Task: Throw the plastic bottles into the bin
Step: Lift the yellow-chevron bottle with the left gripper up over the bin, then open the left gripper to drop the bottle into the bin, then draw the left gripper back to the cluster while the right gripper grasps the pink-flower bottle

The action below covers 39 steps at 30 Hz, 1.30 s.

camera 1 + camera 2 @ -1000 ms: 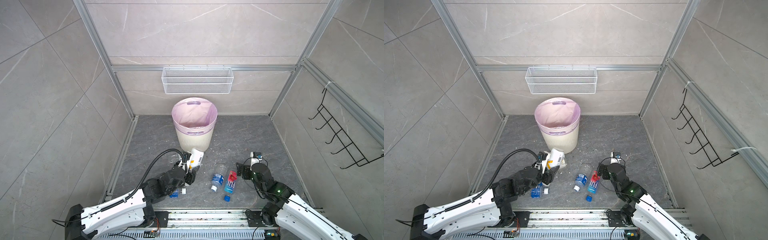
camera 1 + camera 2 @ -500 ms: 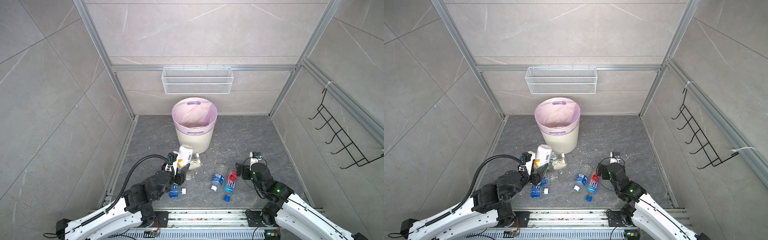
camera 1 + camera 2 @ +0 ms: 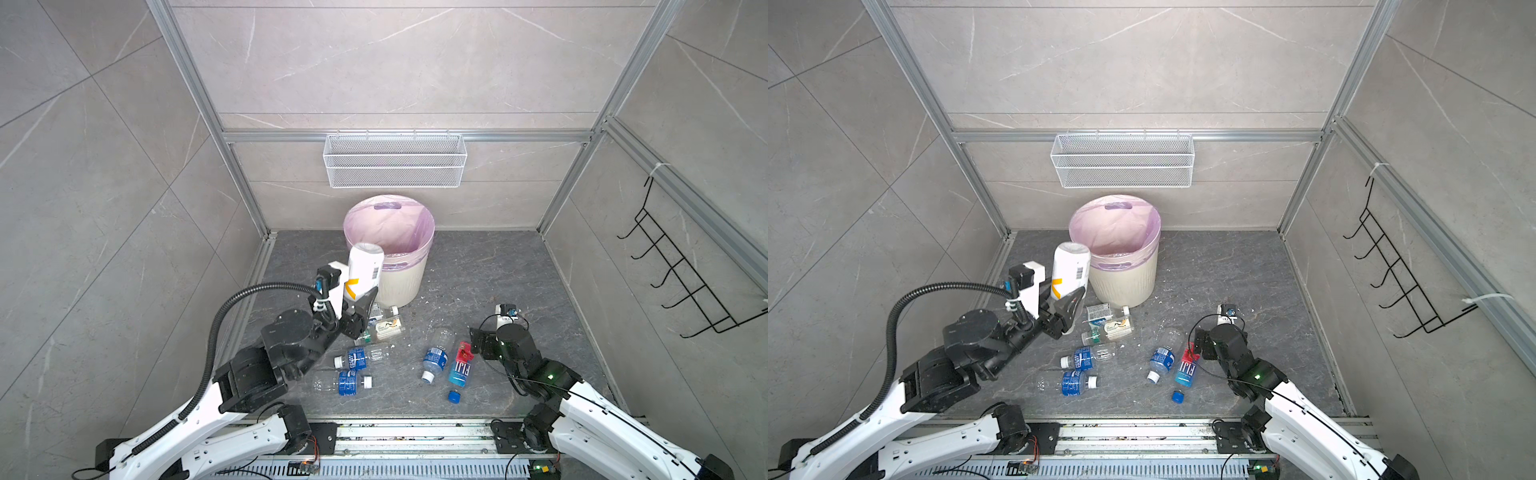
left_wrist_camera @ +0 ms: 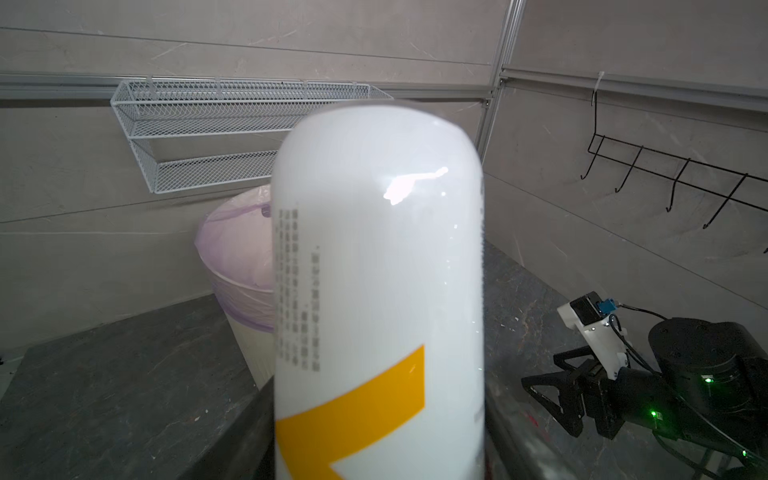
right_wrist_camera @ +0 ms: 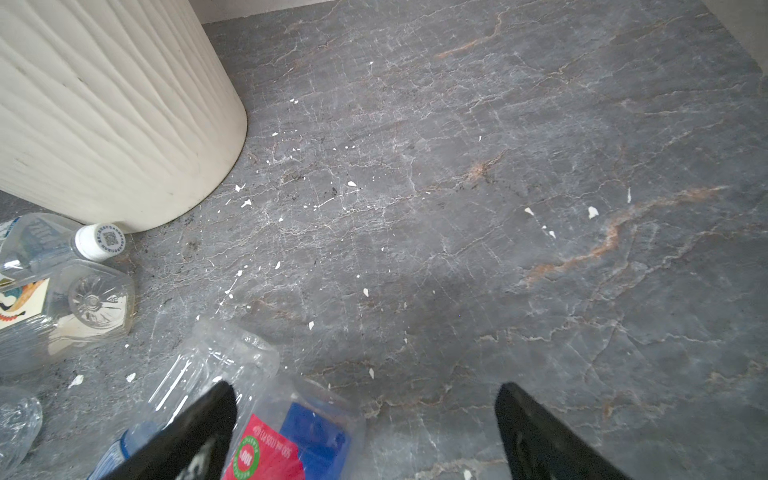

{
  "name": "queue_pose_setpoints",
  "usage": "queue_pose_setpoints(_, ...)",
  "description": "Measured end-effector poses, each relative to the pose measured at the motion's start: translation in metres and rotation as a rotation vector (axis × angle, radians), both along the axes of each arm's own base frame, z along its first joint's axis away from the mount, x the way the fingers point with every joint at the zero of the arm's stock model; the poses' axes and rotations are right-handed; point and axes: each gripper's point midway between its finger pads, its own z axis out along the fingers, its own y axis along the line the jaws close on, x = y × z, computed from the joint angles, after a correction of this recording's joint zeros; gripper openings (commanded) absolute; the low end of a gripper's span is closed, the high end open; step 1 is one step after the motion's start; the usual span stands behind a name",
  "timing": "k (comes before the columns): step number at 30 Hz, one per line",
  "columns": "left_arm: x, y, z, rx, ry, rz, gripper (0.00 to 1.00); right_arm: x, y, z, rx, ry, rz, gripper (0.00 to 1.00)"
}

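Held bottle: the white bottle (image 3: 365,270) with a yellow mark stands upright in the air, its rounded end up, just beside the near-left rim of the bin (image 3: 401,286).
Left fingers: the left gripper (image 3: 357,306) is closed narrow on the low end of the white bottle. Whether that end is the neck is hidden by the fingers.
Right fingers: the right gripper (image 5: 365,390) stands spread wide and empty, low over the floor (image 5: 498,208), with one finger above the red-and-blue-labelled bottle (image 3: 460,365).
Bin: it stands at the back centre, mouth open, with a pink liner (image 3: 386,224) folded over the rim.
Bottles on the floor: two blue-labelled bottles (image 3: 353,359) lie near the left arm and a third lies beside the red-and-blue one. The clear bottles (image 3: 386,326) lie at the foot of the bin. A blue cap (image 3: 454,397) is on the red-and-blue one.
Handling: all look empty, so light. The clear ones are thin-walled and should dent under a squeeze. Being smooth and round, they are likely to roll or slip. None is fragile.
Where to hold: across the labelled mid-body, jaws square to the long axis. The white one looks stiffer, but gripped so low it may tip.
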Motion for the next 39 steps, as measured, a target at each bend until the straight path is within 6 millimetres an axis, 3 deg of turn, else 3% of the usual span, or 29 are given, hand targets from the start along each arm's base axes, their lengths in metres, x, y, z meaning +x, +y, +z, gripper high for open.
queue_pose_setpoints(4, 0.047, -0.001, 0.039, -0.014, -0.003, 0.050, 0.60, 0.000, 0.000, 0.000, -0.001, 0.001, -0.002, 0.99)
queue_pose_setpoints(8, 0.111, -0.006, 0.060, -0.025, 0.040, 0.063, 0.61, 0.001, -0.001, 0.000, -0.001, 0.002, -0.006, 0.99)
queue_pose_setpoints(9, 0.130, -0.009, 0.063, -0.030, 0.054, 0.062, 0.64, 0.001, -0.001, 0.000, -0.001, 0.001, -0.006, 0.99)
queue_pose_setpoints(10, 0.148, -0.012, 0.065, -0.039, 0.067, 0.052, 0.74, 0.001, -0.001, 0.000, -0.002, 0.002, -0.006, 0.99)
queue_pose_setpoints(11, 0.168, -0.017, 0.064, -0.048, 0.086, 0.041, 0.93, 0.001, -0.002, -0.001, -0.002, 0.003, -0.007, 0.99)
queue_pose_setpoints(12, 0.183, -0.020, 0.062, -0.051, 0.102, 0.034, 1.00, 0.001, -0.002, -0.001, -0.003, 0.004, -0.007, 0.99)
queue_pose_setpoints(14, 0.216, -0.025, 0.050, -0.057, 0.142, 0.044, 1.00, 0.001, -0.002, -0.001, -0.002, 0.003, -0.008, 1.00)
queue_pose_setpoints(17, 0.241, -0.024, 0.017, -0.036, 0.224, 0.073, 1.00, 0.001, -0.002, 0.000, 0.002, 0.001, -0.009, 1.00)
queue_pose_setpoints(19, 0.241, -0.024, 0.009, -0.026, 0.249, 0.076, 1.00, 0.001, -0.002, 0.002, 0.006, -0.005, -0.009, 1.00)
queue_pose_setpoints(23, 0.227, -0.020, 0.030, -0.046, 0.207, 0.067, 1.00, 0.001, -0.002, 0.005, 0.015, -0.018, -0.009, 1.00)
queue_pose_setpoints(30, 0.168, 0.004, 0.060, -0.091, 0.120, 0.047, 1.00, 0.000, -0.001, 0.003, 0.014, -0.010, -0.004, 1.00)
queue_pose_setpoints(34, 0.143, 0.017, 0.049, -0.091, 0.119, 0.052, 1.00, 0.001, 0.002, 0.001, 0.011, 0.006, 0.003, 0.98)
queue_pose_setpoints(39, 0.124, 0.029, 0.007, -0.069, 0.180, 0.077, 0.99, 0.001, 0.007, 0.004, 0.036, 0.029, 0.012, 0.95)
